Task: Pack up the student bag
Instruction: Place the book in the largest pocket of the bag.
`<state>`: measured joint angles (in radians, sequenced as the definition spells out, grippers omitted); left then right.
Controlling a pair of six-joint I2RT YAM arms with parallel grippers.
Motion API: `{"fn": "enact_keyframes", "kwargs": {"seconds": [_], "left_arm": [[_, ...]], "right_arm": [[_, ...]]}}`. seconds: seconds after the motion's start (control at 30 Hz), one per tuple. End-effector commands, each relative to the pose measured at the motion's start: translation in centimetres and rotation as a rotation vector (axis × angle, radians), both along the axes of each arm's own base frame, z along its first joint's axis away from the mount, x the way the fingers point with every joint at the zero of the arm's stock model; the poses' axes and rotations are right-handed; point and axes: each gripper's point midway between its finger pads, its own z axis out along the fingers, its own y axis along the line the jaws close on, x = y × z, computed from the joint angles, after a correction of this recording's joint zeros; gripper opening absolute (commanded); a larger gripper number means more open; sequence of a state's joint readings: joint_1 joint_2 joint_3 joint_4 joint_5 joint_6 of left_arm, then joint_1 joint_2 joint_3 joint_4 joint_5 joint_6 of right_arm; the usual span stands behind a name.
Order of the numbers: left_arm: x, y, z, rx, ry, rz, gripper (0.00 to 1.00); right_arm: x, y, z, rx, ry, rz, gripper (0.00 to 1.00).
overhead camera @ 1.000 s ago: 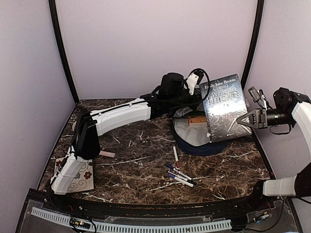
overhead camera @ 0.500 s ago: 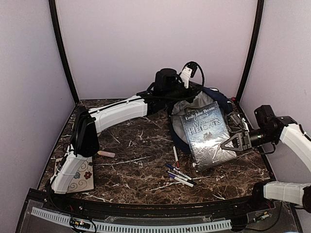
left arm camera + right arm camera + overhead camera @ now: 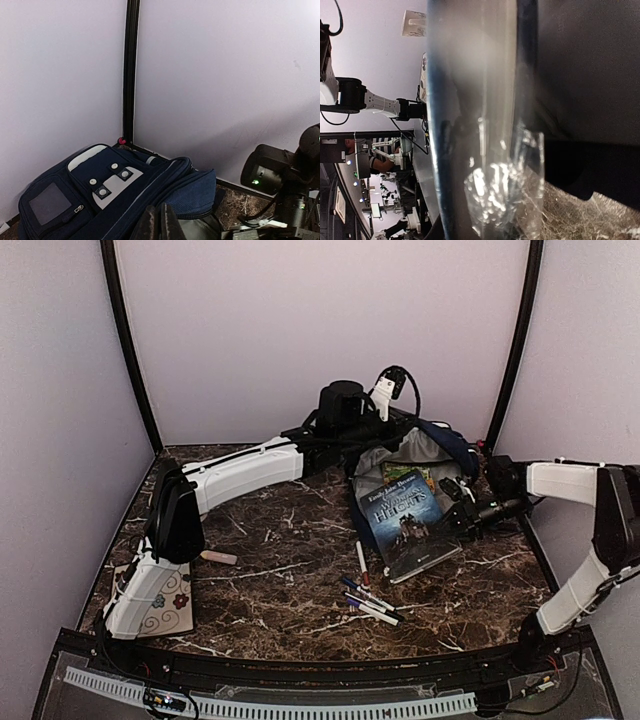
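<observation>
While open nearward, student bag front-to-back

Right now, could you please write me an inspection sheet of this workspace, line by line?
Surface: dark veined marble table.
Job's things: student bag open at back right; Wuthering Heights book slanted at its mouth.
Clutter: loose pens near the centre; pink stick and floral pouch at left.
Grippers: left gripper shut on the bag's rim; right gripper shut on the book's right edge.
Cables: black loop above the left wrist.
Surroundings: pale walls, black corner posts.
</observation>
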<state>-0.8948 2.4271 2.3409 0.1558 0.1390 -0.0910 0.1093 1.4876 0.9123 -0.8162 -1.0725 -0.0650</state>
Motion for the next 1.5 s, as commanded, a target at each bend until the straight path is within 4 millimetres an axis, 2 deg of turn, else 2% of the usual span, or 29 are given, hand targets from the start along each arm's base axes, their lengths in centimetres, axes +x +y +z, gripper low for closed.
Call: {"fn": "enact_keyframes", "kwargs": {"seconds": [0.0, 0.23, 0.33, 0.47, 0.57, 0.7, 0.9, 1.07, 1.13, 1.17, 1.27, 1.3, 1.37, 1.43, 1.47], "left_arm": [[-3.4, 3.2, 14.7, -0.251, -0.204, -0.005, 0.0], [-5.3, 1.9, 14.5, -0.215, -0.232, -0.029, 0.0], [-5.9, 1.6, 14.6, -0.206, -0.245, -0.033, 0.0], [-6.2, 1.6, 14.7, -0.2, -0.247, -0.034, 0.0], [-6.3, 1.5, 14.6, -0.195, -0.243, -0.037, 0.0], [-6.6, 1.4, 14.5, -0.185, -0.246, -0.041, 0.0], [-7.3, 1.3, 14.4, -0.174, -0.24, -0.052, 0.0], [-8.3, 1.0, 14.0, -0.15, -0.239, -0.069, 0.0], [-8.7, 1.0, 13.9, -0.143, -0.24, -0.073, 0.0], [-8.9, 0.9, 13.8, -0.14, -0.239, -0.076, 0.0], [-9.5, 0.9, 13.6, -0.136, -0.235, -0.086, 0.0], [-9.6, 0.9, 13.6, -0.134, -0.234, -0.088, 0.0], [-9.6, 1.0, 13.2, -0.126, -0.229, -0.086, 0.0], [-9.6, 1.2, 12.9, -0.123, -0.224, -0.077, 0.0], [-9.5, 1.4, 12.6, -0.121, -0.222, -0.07, 0.0]], "right_arm": [[2.7, 1.7, 3.0, 0.195, -0.034, 0.065, 0.0], [5.0, 2.2, 0.0, 0.264, 0.106, 0.066, 0.0], [6.3, 2.1, -0.4, 0.279, 0.113, 0.057, 0.0], [8.3, 0.5, -1.0, 0.282, 0.129, -0.009, 0.0], [10.5, -0.9, -2.0, 0.256, 0.12, -0.098, 0.0], [11.8, -2.1, -3.5, 0.201, 0.094, -0.229, 0.0], [15.8, -2.4, -3.1, 0.19, 0.033, -0.297, 0.0], [19.1, -3.9, -2.5, 0.206, -0.016, -0.394, 0.0], [20.0, -4.7, -2.9, 0.186, -0.013, -0.437, 0.0], [20.2, -4.9, -3.3, 0.18, -0.002, -0.447, 0.05], [19.9, -4.8, -4.0, 0.174, 0.029, -0.447, 0.27], [19.6, -4.8, -3.9, 0.171, 0.042, -0.446, 0.3], [18.9, -4.9, -3.5, 0.141, 0.019, -0.427, 0.43], [17.9, -4.8, -2.4, 0.13, 0.052, -0.424, 0.45], [17.8, -5.2, -2.5, 0.065, -0.049, -0.41, 0.58]]}}
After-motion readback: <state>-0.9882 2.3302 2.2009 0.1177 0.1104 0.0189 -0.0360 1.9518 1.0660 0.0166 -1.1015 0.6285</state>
